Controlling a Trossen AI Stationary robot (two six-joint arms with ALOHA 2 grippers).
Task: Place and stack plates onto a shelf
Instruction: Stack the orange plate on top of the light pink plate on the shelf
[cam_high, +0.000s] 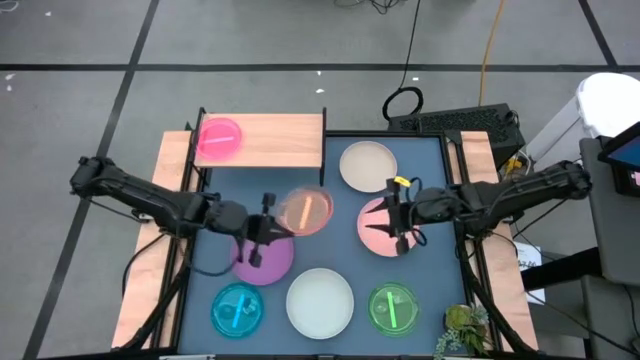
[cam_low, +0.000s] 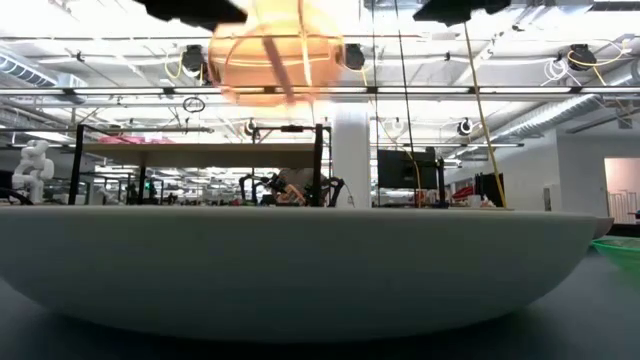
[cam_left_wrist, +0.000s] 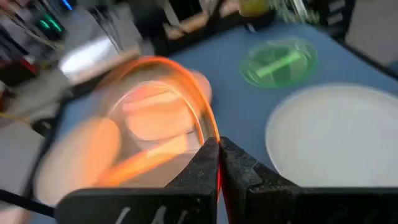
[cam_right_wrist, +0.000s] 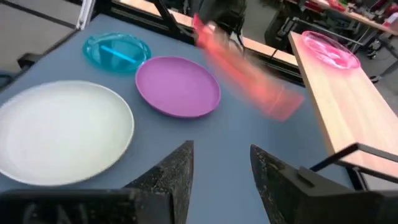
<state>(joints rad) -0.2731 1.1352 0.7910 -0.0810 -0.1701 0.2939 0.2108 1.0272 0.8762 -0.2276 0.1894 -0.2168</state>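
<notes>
My left gripper (cam_high: 272, 228) is shut on a translucent orange plate (cam_high: 305, 210), held high over the table's middle, also seen from below (cam_low: 275, 55). My right gripper (cam_right_wrist: 221, 168) stands open and bare above the pink plate (cam_high: 378, 228). The shelf (cam_high: 275, 140) at the far left carries a magenta plate (cam_high: 218, 138). Lying flat on the blue table are a cream plate (cam_high: 367, 165), purple plate (cam_high: 262, 260), cyan plate (cam_high: 237, 308), white plate (cam_high: 320, 303) and green plate (cam_high: 393, 308). My left gripper pinches the orange plate's rim (cam_left_wrist: 208, 134) between its two fingers, on the side nearest that arm. The fingers come from the table's left, slanting a little downward. The plate is lifted clear of the table and reaches out beyond the fingertips.
Wooden side strips (cam_high: 150, 270) run along both table edges. A small green plant (cam_high: 462, 330) sits at the near right corner. The shelf's right half (cam_right_wrist: 348, 106) is bare wood. The white plate (cam_low: 300, 270) fills the low view's foreground.
</notes>
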